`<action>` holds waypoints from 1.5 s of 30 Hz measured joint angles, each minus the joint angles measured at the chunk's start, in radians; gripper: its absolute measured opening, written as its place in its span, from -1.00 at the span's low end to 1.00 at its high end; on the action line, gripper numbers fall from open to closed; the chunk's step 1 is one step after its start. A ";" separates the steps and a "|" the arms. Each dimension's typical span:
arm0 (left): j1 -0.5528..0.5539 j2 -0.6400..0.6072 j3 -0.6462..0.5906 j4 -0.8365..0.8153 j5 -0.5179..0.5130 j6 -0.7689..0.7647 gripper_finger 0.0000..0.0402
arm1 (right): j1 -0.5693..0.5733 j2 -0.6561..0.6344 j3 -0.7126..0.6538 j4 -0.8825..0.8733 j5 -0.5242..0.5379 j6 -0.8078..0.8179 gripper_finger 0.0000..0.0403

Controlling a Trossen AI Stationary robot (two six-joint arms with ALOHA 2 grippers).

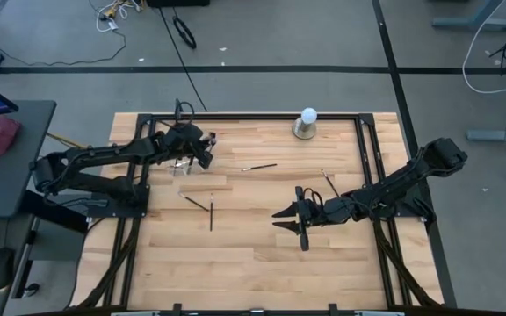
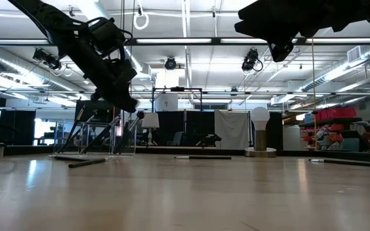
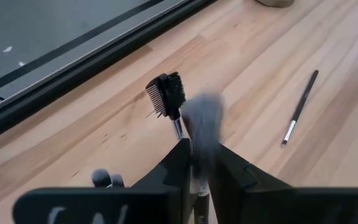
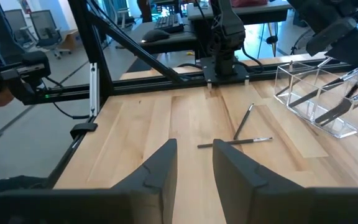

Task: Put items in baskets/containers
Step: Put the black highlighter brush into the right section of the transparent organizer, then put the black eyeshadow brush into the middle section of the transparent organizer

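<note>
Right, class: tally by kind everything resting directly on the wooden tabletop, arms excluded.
Thin dark makeup brushes lying loose: 4
Clear plastic compartment holder: 1
White ball on grey round base: 1
Total: 6

table [image 1: 253, 263]: pale wood planks, smooth, slight sheen
holder [image 4: 316, 99]: clear glossy plastic
brushes [image 4: 244, 121]: dark matt handles, silvery metal ferrules
left gripper [image 3: 197, 177]: matt black fingers
frame [image 1: 235, 115]: black metal
</note>
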 joint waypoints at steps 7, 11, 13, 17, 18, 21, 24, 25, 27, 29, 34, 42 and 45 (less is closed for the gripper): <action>0.007 0.000 0.000 0.001 -0.015 0.000 -0.60 | 0.000 0.000 0.000 0.000 0.000 0.000 -0.49; 0.026 0.000 0.000 0.032 -0.027 0.007 -0.51 | 0.000 0.000 0.001 -0.004 0.000 0.000 -0.49; 0.029 -0.005 0.010 0.036 -0.027 0.014 -0.47 | -0.001 0.000 0.002 -0.026 0.000 0.000 -0.49; 0.018 -0.022 0.075 -0.016 0.038 0.061 -0.45 | -0.013 0.000 0.002 -0.137 0.010 0.038 -0.49; 0.008 -0.025 0.096 -0.030 0.065 0.061 -0.46 | -0.018 0.000 0.002 -0.179 0.029 0.066 -0.49; -0.042 -0.036 0.144 -0.048 0.146 0.070 -0.49 | -0.029 -0.007 0.002 -0.358 0.109 0.164 -0.49; -0.134 -0.042 0.163 -0.007 0.172 0.086 -0.54 | -0.040 -0.037 0.002 -0.543 0.173 0.311 -0.49; -0.167 -0.042 0.162 -0.002 0.172 0.091 -0.55 | -0.043 -0.054 0.002 -0.591 0.186 0.353 -0.49; -0.241 -0.041 0.161 0.005 0.166 0.103 -0.59 | -0.047 -0.096 0.002 -0.701 0.199 0.417 -0.49; -0.315 -0.030 0.161 0.027 0.132 0.110 -0.61 | -0.054 -0.138 0.002 -0.814 0.217 0.469 -0.46; -0.488 0.013 0.148 0.100 -0.010 0.106 -0.66 | -0.065 -0.230 0.002 -1.130 0.306 0.646 -0.33; -0.640 0.128 0.148 0.262 -0.113 0.108 -0.67 | -0.067 -0.264 -0.072 -1.308 0.330 0.888 -0.15; -0.664 0.175 0.148 0.293 -0.114 0.106 -0.67 | -0.075 -0.263 -0.148 -1.310 0.342 1.021 -0.14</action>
